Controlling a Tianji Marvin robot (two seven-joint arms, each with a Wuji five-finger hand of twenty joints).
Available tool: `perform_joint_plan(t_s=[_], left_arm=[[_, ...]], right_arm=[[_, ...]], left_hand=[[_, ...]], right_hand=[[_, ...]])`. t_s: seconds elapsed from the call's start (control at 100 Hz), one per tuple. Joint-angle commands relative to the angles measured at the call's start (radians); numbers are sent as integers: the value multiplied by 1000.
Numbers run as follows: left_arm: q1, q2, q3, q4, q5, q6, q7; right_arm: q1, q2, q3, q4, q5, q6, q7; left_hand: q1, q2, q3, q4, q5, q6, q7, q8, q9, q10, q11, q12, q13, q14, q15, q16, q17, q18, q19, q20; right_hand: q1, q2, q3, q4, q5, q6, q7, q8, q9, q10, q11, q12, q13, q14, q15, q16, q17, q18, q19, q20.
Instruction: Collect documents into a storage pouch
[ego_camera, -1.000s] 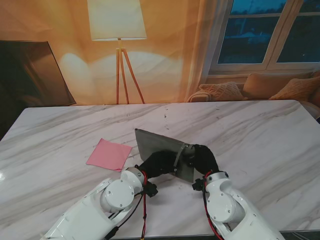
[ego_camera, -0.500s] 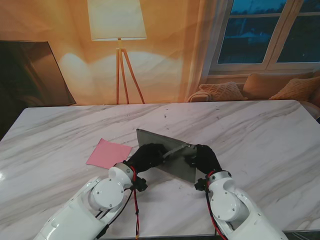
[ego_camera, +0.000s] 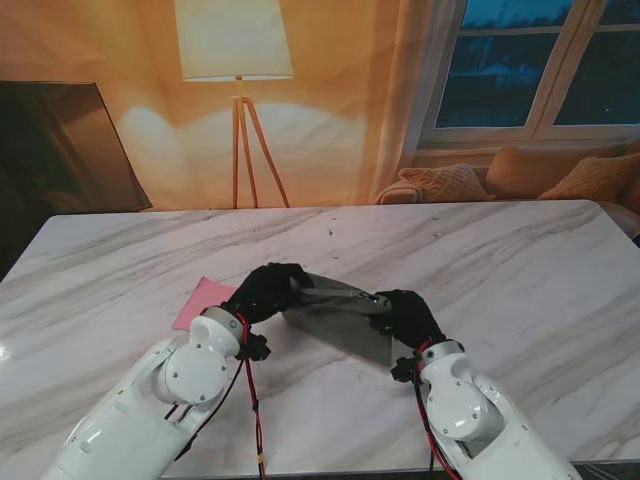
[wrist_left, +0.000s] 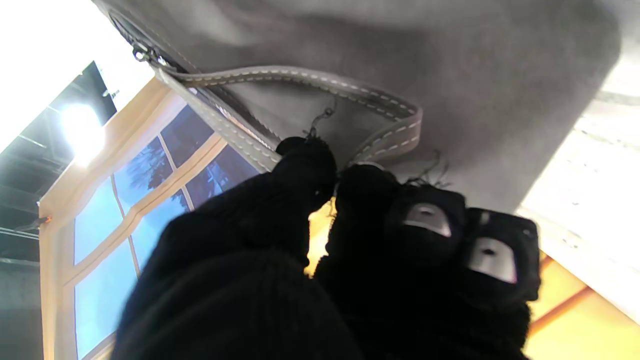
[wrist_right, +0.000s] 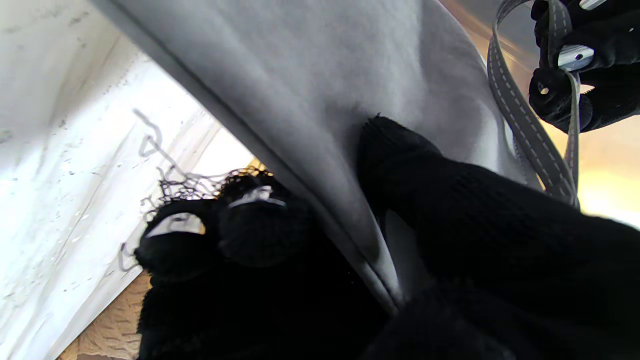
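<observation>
Robot hand (ego_camera: 268, 290) apparently hides pink sheet (ego_camera: 203, 299) corner.

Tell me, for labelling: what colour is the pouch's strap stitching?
White stitching on the grey strap; the left wrist view shows it best.

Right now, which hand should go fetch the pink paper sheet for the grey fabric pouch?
Left. The pink paper sheet lies right beside the left hand, which only pinches the pouch's stitched strap. The right hand clamps the grey fabric pouch edge farther away.
</observation>
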Motion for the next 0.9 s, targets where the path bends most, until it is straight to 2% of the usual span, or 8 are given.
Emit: perform_joint_plan(t_s=[0.0,0.25,0.52,0.89], left_arm=[[6,11,-24,-13,12,15,-8],[24,21,-79,-23,48,42,-19],[71,33,-181,-58,115,68,-18],[117,50,-287,-80,189,95,-51]], right_arm=[[-5,4,5,-1,9,0,23],[-1,6,7,6,15,-8,35],[2,4,14,10,10,12,26],[7,4,14,17,8,21,25]], left_hand=[[8,47,-6,43,3,4,86,59,58,-1,31,6,55,49,73,-1,53,-137,81,-44],[5,44,-2,45,4,5,82,57,61,-1,33,9,58,48,78,0,59,-143,92,-56],[4,41,2,44,7,8,80,57,61,-1,32,10,56,51,77,-1,58,-144,96,-65],[7,39,4,41,9,13,75,54,55,-1,16,5,33,72,56,-1,32,-136,82,-70]], right_hand=[[100,61,98,13,239,-85,250,118,24,44,0,12,28,-82,3,2,9,1,10,-6],[99,57,105,11,247,-84,246,127,28,44,-8,13,34,-84,-1,3,19,7,3,-8],[100,57,107,11,248,-81,242,134,32,49,-13,21,41,-85,-3,5,28,11,0,-6],[100,54,110,10,250,-74,235,139,31,50,-18,28,37,-81,-2,11,28,15,-5,-3]])
